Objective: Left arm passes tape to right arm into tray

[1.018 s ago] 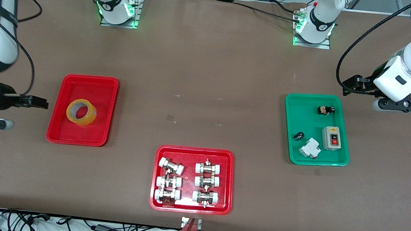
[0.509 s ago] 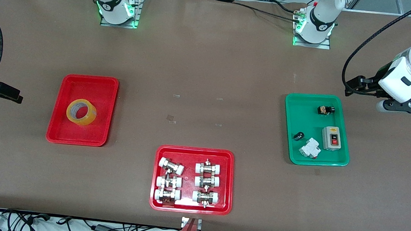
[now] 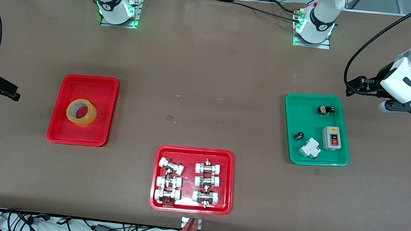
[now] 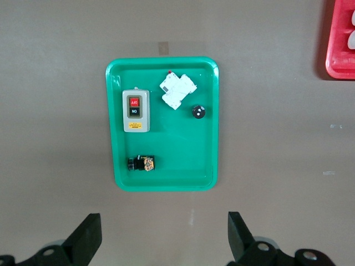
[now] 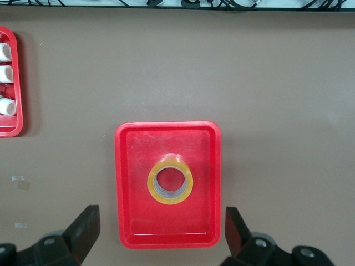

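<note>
We count three trays on the table: one narrow red tray (image 3: 55, 118) holding one roll of tape (image 3: 81, 112), one wider red tray (image 3: 191, 208) holding six pipe fittings (image 3: 188, 182) set in two columns of three, and one green tray (image 3: 309, 118). In the green tray we count four items: one grey switch box (image 3: 331, 138), one white breaker (image 3: 310, 148), one black cap (image 3: 298, 136), and one small black-and-tan part (image 3: 325, 110). We also count two arms, each with one gripper: the left gripper (image 4: 163, 238) and the right gripper (image 5: 161, 235).

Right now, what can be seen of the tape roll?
The tape is a ring of translucent yellowish packing tape with a wide round hole and a pale inner core. It lies flat on the floor of the narrower red tray, about midway, clear of the walls. Nothing else touches it, and neither gripper is over it.
</note>
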Robot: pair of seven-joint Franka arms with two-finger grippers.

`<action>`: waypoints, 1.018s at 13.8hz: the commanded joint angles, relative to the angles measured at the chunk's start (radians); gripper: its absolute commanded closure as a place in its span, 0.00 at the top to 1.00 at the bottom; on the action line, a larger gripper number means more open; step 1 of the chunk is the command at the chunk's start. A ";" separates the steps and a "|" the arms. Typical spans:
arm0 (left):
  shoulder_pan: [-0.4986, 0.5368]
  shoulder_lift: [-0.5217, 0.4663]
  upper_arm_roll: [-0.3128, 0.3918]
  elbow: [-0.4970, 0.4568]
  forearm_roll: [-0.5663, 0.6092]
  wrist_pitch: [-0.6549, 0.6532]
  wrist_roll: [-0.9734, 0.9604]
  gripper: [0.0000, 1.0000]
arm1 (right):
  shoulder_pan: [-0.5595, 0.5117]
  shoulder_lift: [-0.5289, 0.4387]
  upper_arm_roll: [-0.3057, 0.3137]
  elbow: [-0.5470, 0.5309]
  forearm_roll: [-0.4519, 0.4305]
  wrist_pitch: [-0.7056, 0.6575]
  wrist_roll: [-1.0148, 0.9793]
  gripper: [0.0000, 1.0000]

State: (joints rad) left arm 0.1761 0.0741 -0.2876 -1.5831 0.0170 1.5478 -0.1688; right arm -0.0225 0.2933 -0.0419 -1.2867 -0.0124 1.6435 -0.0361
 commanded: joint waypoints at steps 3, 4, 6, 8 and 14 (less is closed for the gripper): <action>0.010 -0.004 -0.001 0.015 -0.025 -0.020 0.018 1.00 | 0.010 -0.112 -0.013 -0.153 -0.003 0.051 0.005 1.00; 0.011 -0.004 -0.001 0.015 -0.025 -0.020 0.018 1.00 | 0.010 -0.149 -0.013 -0.218 -0.004 0.082 0.004 1.00; 0.011 -0.004 -0.001 0.015 -0.025 -0.020 0.018 1.00 | 0.009 -0.232 -0.013 -0.348 -0.003 0.117 0.004 1.00; 0.011 -0.004 -0.001 0.015 -0.025 -0.020 0.018 1.00 | 0.009 -0.285 -0.013 -0.436 0.006 0.144 0.005 1.00; 0.019 0.000 0.001 0.028 -0.025 -0.020 0.037 1.00 | 0.009 -0.330 -0.010 -0.461 0.000 0.125 -0.007 1.00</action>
State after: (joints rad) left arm 0.1839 0.0741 -0.2875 -1.5756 0.0168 1.5471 -0.1613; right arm -0.0224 -0.0167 -0.0489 -1.7418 -0.0122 1.7792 -0.0382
